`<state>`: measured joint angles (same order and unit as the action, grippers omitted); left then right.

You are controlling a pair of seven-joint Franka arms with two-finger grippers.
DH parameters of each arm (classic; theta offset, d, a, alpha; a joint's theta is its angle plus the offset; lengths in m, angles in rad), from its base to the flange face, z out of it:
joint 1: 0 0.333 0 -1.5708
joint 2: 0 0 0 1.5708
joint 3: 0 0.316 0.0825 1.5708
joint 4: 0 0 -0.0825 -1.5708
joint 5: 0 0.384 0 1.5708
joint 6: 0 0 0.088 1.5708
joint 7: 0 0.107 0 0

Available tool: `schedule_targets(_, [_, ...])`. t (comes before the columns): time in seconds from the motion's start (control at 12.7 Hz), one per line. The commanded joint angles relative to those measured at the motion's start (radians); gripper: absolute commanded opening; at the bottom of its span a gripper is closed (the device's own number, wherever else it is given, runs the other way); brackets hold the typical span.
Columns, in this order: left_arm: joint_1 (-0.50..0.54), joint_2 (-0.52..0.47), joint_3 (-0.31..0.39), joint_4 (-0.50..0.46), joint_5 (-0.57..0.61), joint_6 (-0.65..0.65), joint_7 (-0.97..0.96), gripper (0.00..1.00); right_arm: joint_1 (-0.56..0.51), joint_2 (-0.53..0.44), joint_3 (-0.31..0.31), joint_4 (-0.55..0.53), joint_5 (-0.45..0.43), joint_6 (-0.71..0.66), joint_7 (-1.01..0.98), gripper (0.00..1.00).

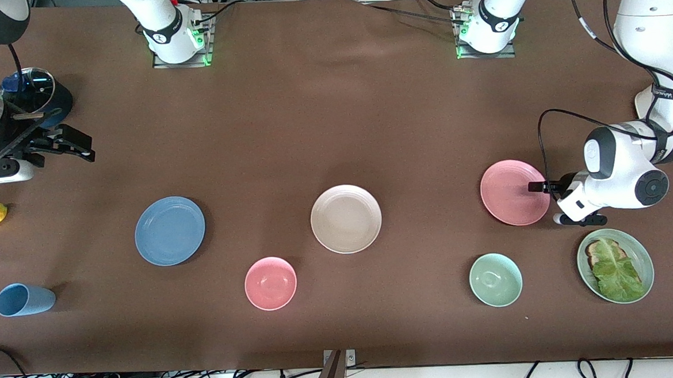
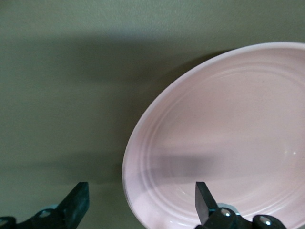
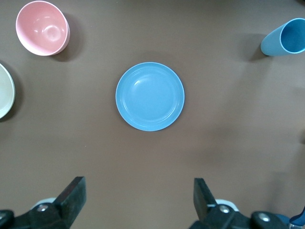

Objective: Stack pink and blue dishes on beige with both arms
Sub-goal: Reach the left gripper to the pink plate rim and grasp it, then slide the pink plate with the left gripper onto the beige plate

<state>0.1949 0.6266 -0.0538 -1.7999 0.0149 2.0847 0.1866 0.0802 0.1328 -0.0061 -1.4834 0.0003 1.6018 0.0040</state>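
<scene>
Green bowl (image 1: 495,280) aside, note your open left gripper (image 1: 535,188) straddles the pink plate (image 1: 512,192) rim at 3 o'clock; right gripper (image 3: 138,200), open, hangs above the blue plate (image 3: 149,96).

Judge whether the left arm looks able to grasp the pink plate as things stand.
Probably yes: the left tool is open at the pink plate's rim, one finger over the plate, the other outside it, nothing between.

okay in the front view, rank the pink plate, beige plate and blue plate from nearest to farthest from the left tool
1. Pink plate: the open left tool is at its rim.
2. Beige plate: mid-table.
3. Blue plate: toward the right arm's end.
</scene>
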Motion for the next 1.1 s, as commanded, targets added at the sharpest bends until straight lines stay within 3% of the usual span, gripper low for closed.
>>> schedule_targets(0.0, [0.009,0.01,-0.008,0.017,0.025,-0.002,0.021,0.19,-0.005,-0.019,0.003,-0.006,0.015,-0.013,0.01,1.0])
schedule_targets(0.08, [0.003,0.01,-0.008,0.017,0.025,-0.002,0.022,0.0,-0.005,-0.019,0.003,-0.006,0.015,-0.013,0.01,1.0])
schedule_targets(0.24, [0.0,0.01,-0.009,0.019,0.075,-0.002,0.017,0.0,-0.005,-0.019,0.001,-0.006,0.015,-0.014,0.01,1.0])
schedule_targets(0.71, [-0.026,0.005,-0.014,0.04,0.076,-0.018,-0.028,0.0,-0.005,-0.018,0.001,-0.006,0.015,-0.025,0.013,1.0])
schedule_targets(1.02, [-0.054,-0.036,-0.038,0.109,0.06,-0.168,-0.071,0.0,-0.005,-0.016,0.003,-0.008,0.015,-0.026,0.014,1.0])
